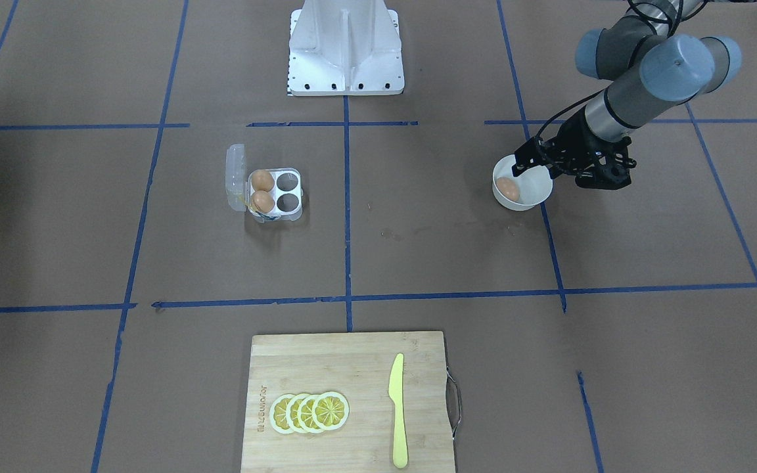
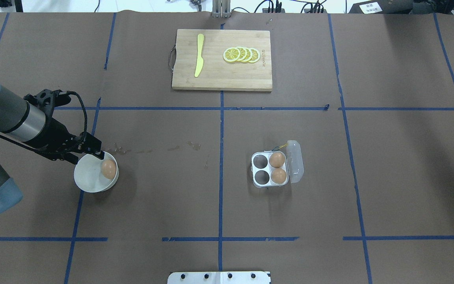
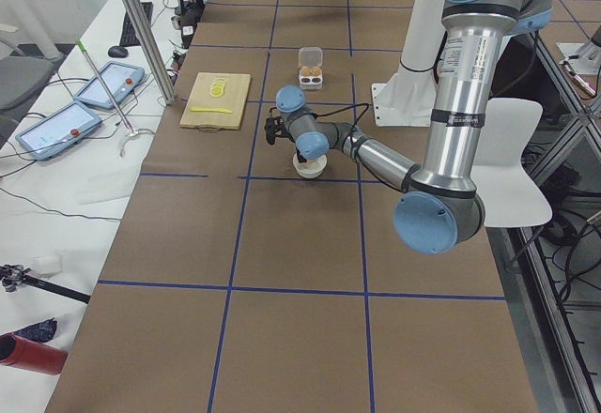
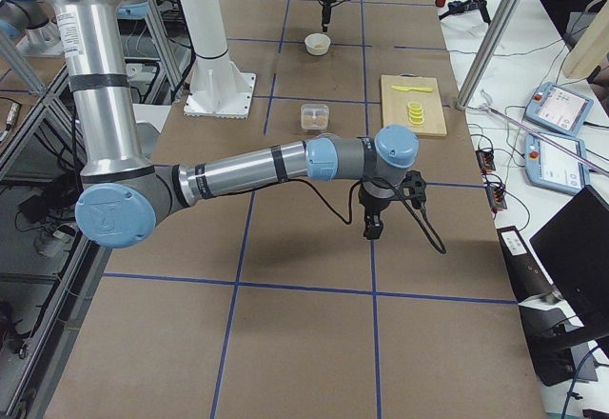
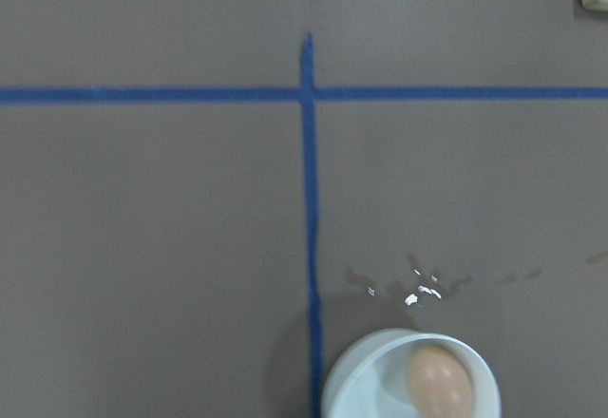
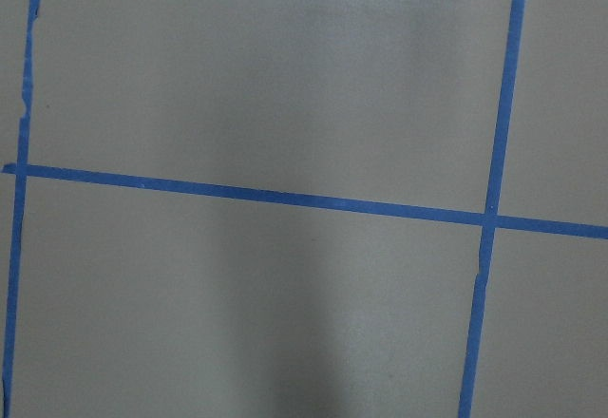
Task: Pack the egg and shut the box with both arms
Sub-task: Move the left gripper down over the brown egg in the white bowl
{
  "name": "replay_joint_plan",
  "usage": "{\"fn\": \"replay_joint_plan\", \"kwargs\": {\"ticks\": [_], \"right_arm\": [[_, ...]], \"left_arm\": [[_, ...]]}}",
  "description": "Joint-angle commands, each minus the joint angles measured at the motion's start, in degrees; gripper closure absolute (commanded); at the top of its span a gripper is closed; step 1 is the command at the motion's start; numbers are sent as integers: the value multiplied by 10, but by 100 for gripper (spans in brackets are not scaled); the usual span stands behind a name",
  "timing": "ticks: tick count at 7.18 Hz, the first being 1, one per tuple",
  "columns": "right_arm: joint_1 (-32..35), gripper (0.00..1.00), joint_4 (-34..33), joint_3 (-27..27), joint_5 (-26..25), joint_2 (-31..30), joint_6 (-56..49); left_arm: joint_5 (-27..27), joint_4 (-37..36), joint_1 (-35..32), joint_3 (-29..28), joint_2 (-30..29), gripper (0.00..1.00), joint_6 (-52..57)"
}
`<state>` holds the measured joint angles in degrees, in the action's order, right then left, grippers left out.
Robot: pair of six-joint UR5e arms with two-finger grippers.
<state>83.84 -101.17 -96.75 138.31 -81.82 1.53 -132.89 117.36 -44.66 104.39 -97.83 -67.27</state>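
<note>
A tan egg (image 2: pixel 108 169) lies in a round white bowl (image 2: pixel 87 181) on the robot's left side; it also shows in the front view (image 1: pixel 508 189) and at the bottom of the left wrist view (image 5: pixel 440 380). My left gripper (image 2: pixel 89 156) hangs open over the bowl's rim nearest the robot, just beside the egg and not holding it. The clear box (image 2: pixel 270 170) stands right of centre with its lid (image 2: pixel 294 161) open. It holds two eggs (image 2: pixel 277 159) in the cells by the lid. My right gripper (image 4: pixel 371 227) shows only in the right side view, high over bare paper; it is open.
A wooden cutting board (image 2: pixel 222 75) with lemon slices (image 2: pixel 242 55) and a yellow knife (image 2: pixel 199 55) lies at the far edge. The white stand base (image 1: pixel 345 49) is at the robot's side. Blue tape lines cross the brown paper.
</note>
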Motion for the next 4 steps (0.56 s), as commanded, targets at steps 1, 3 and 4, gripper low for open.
{"fn": "replay_joint_plan", "kwargs": {"ticks": [1,3,4], "right_arm": [[-3,0,-1,2,-1,-1,0],[-6,0,0,4,-1,-1,-1],[-7,0,0,4,-1,-1,0]], "left_arm": [[13,1,27,-15,-3,18,-4],[22,1,33,-23,-6,25,-4],[22,1,33,-26,-7,26,-2]]}}
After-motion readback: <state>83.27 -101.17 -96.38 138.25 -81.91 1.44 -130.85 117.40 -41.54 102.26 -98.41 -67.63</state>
